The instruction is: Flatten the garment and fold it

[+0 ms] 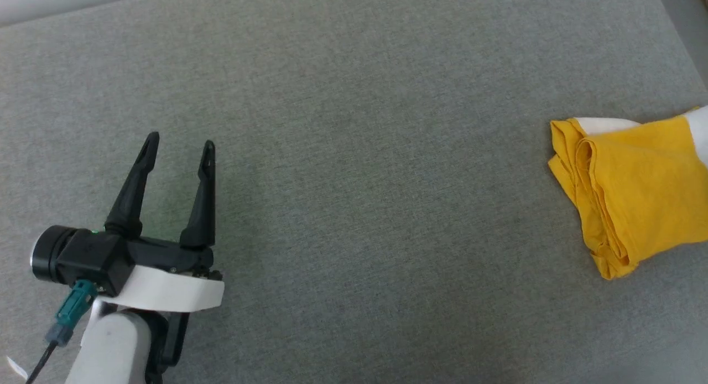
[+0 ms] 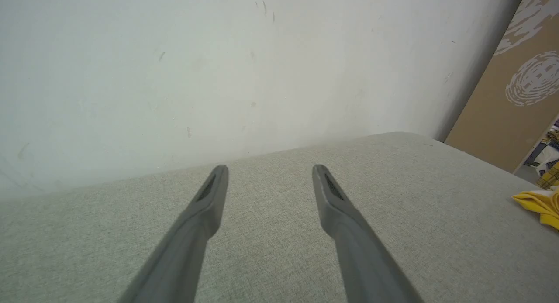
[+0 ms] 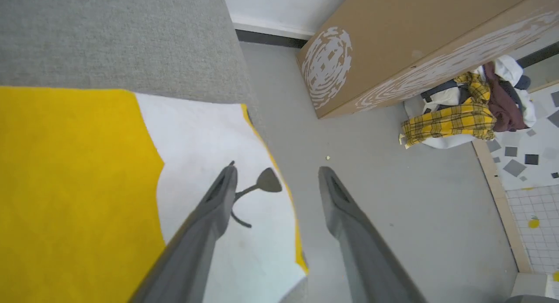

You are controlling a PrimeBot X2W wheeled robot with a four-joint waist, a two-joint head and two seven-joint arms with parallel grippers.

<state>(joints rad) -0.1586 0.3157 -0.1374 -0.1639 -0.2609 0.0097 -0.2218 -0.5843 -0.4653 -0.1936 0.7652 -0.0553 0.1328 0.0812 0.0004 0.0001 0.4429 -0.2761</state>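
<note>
Your soft, light T-shirt (image 1: 636, 190) lies in loose folds at the right edge of the frame on the counter (image 1: 354, 151), with the left end effector (image 1: 181, 140) and right end effector (image 3: 278, 170) both spread apart and empty, so pinch a hem corner firmly, as limp cotton will likely sag.

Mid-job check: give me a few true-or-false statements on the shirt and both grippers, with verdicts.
1. The shirt lies at the right edge of the head view. True.
2. The left gripper grips the shirt. False: it is open over the bare grey surface, well apart from the shirt.
3. The right gripper has its fingers apart, with nothing between them. True.
4. The shirt is spread flat, sleeves out. False: it is bunched into layered folds.
5. A brown box stands on the floor beside the surface. True.
</note>
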